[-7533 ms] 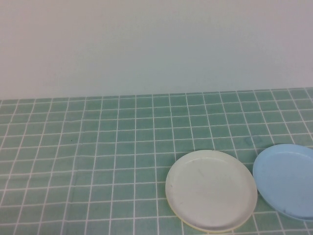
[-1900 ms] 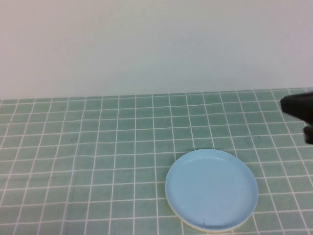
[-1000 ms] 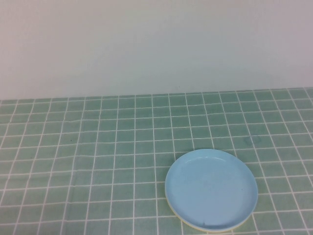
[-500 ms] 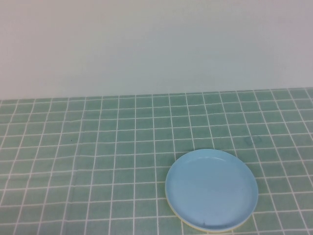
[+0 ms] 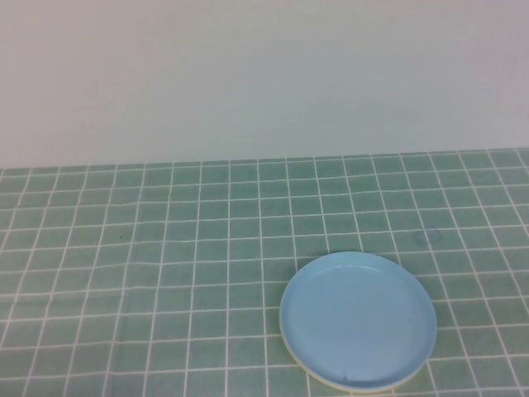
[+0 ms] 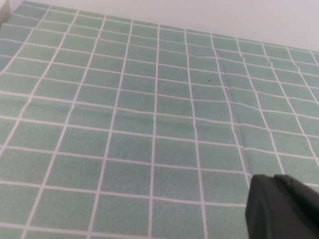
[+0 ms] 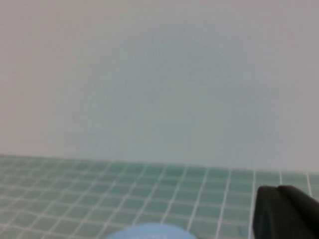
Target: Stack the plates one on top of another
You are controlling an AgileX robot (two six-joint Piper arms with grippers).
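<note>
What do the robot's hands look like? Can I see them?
Only a little. Each wrist camera shows one black, blocky, matte corner: the left gripper over the green tiled tablecloth, the right gripper near the blue plate. No cables or markings show.

blue plate (image 5: 357, 318) | cream plate rim (image 5: 331, 385) | green white-gridded tablecloth (image 5: 165, 248) | black end effectors

Green tiled table (image 5: 165, 248); stacked plates (image 5: 357, 321) lie on it, blue uppermost.

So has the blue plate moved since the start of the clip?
Yes. The blue plate went left from the table's right edge and now sits on the cream plate. Neither the left gripper nor the right gripper shows in the high view.
</note>
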